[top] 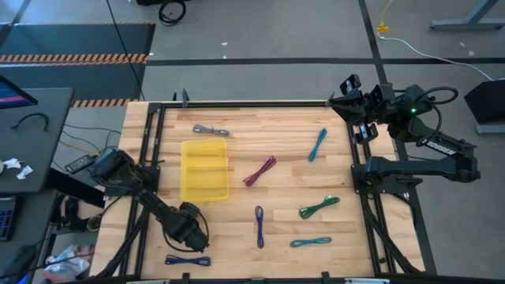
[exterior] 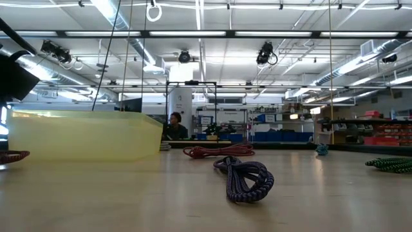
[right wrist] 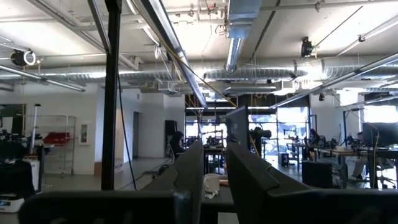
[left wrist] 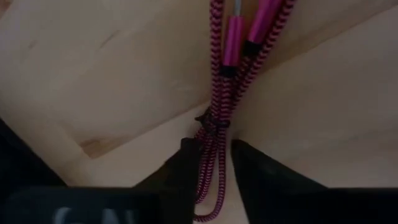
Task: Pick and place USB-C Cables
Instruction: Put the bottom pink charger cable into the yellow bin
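Observation:
My left gripper (top: 188, 226) reaches down to the table's near left part and covers its cable in the high view. In the left wrist view my left gripper (left wrist: 214, 146) is open around a pink-and-black braided USB-C cable bundle (left wrist: 224, 74) lying on the wood. One end of that bundle (exterior: 13, 156) shows at the low view's left edge. My right gripper (top: 351, 99) is raised at the far right, pointing up into the room. Its fingers stand a narrow gap apart with nothing between them (right wrist: 214, 168). My left gripper has the pink bundle between its two fingers, just behind the small tie, toward the looped end (left wrist: 211, 155). The fingers come from above, pointing down, and lie across the bundle. The bundle lies flat on the table, its plugs (left wrist: 233, 37) pointing away from the fingers.
A flat yellow tray (top: 205, 189) sits left of centre. Loose cables lie about: grey (top: 211, 130), maroon (top: 259, 171), teal (top: 317, 144), green (top: 319, 207), blue (top: 259, 226), teal (top: 310, 241), purple (top: 187, 259) at the near edge. A black frame borders the table.

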Action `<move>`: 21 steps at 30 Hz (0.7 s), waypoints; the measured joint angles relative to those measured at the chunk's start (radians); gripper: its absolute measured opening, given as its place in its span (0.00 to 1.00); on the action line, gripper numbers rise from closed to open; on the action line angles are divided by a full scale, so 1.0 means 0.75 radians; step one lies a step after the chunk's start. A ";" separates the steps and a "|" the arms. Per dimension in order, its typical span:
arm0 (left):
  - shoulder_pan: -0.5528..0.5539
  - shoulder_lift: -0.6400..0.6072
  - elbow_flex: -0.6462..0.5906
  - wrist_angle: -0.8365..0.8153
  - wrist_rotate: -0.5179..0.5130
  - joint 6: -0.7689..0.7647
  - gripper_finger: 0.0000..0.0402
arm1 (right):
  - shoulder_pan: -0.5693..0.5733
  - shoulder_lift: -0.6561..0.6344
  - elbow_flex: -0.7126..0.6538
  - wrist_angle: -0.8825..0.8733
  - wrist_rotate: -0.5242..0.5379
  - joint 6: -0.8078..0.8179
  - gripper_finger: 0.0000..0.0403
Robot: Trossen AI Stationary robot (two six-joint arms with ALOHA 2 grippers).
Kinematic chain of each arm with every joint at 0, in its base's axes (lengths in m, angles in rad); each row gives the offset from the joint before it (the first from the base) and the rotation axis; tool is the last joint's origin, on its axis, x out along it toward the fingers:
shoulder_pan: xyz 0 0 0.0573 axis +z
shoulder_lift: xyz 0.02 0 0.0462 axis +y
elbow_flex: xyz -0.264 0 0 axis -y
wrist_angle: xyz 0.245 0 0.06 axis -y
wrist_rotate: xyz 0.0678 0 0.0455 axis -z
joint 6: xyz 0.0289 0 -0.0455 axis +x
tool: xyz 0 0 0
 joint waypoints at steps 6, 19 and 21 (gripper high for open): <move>0.000 -0.034 -0.003 -0.012 -0.011 -0.011 0.12 | 0.000 0.000 0.000 0.000 -0.001 -0.001 0.19; 0.011 -0.048 -0.003 -0.080 -0.064 0.087 0.46 | 0.000 0.000 0.000 0.000 0.000 -0.003 0.19; 0.012 -0.048 -0.002 -0.089 -0.069 0.120 0.52 | 0.000 0.000 0.000 0.000 0.001 -0.003 0.19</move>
